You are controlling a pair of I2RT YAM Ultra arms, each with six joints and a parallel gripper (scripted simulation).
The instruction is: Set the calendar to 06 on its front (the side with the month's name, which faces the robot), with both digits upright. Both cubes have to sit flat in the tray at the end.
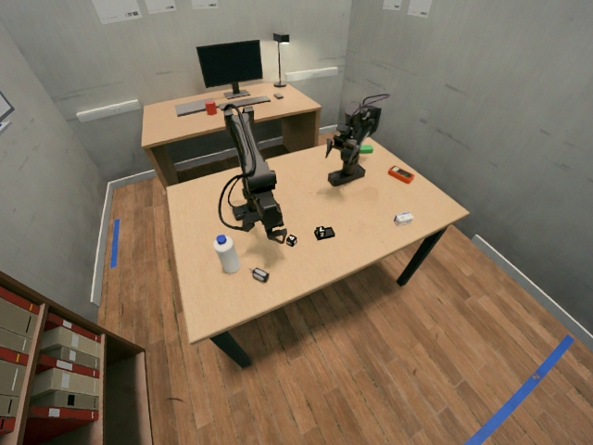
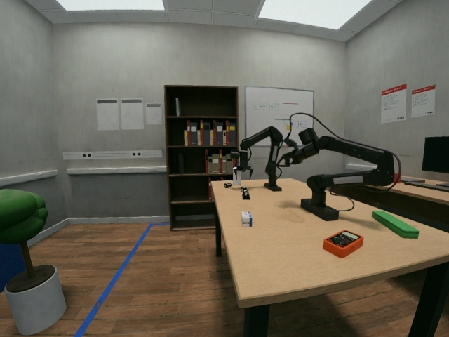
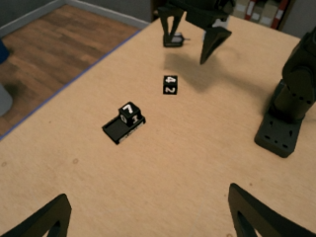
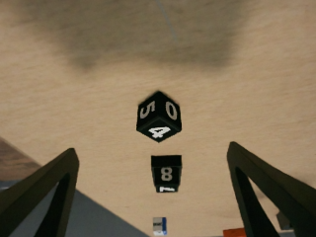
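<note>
The black calendar tray (image 1: 329,235) (image 3: 113,132) lies mid-table with one black cube (image 1: 321,231) (image 3: 129,114) (image 4: 166,172) in it; this cube shows 7 on top in the left wrist view and 8 in the right wrist view. The second cube (image 1: 291,239) (image 3: 170,84) (image 4: 159,117) lies loose on the table beside the tray, showing 5, 0 and 4 in the right wrist view. My right gripper (image 1: 276,235) (image 3: 184,52) (image 4: 152,151) is open and empty, just above and beside the loose cube. My left gripper (image 1: 334,144) (image 2: 286,159) (image 3: 147,197) is open and empty, raised high and far from the tray.
A white bottle (image 1: 226,253) and a small motor stand near the right gripper. An orange meter (image 1: 400,174) (image 2: 342,242), a white box (image 1: 403,219) (image 2: 246,218) and a green block (image 2: 394,223) lie at the table's other end.
</note>
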